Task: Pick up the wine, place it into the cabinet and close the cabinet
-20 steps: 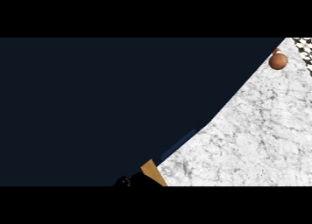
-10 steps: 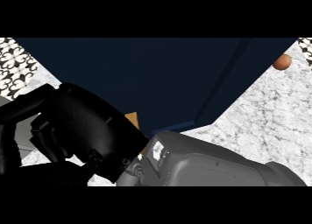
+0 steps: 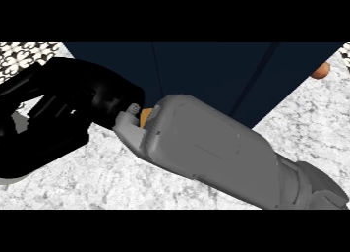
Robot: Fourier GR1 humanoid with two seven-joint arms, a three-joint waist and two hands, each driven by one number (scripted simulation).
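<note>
Forearm (image 3: pixel 214 152), grey, enters from 5 o'clock and runs diagonally toward 10 o'clock, filling the middle of the head view. From that entry side I take it as the right arm. The right hand (image 3: pixel 54 123), black and bulky, sits at 9 o'clock over the white marble desk (image 3: pixel 308 133). It is seen from its back and side, with pale patches showing through gaps in the black. Whether it is spread, pressed together or closed on anything: cannot tell.

Wine: cannot be made out, so its location is not readable. A pale grey patch (image 3: pixel 2 180) shows just under the hand at 8 o'clock, at the view's edge; what it is cannot be told.

Cabinet (image 3: pixel 207 69): dark navy panels across 12 o'clock, with thin vertical seams, reaching down behind the wrist. A small tan sliver (image 3: pixel 145 114) shows where the wrist meets the navy panel.

A brown rounded object (image 3: pixel 321 71) at 2 o'clock, just beside the cabinet's right edge, is partly hidden by it. Black-and-white patterned tile (image 3: pixel 18 53) at 10 o'clock.
</note>
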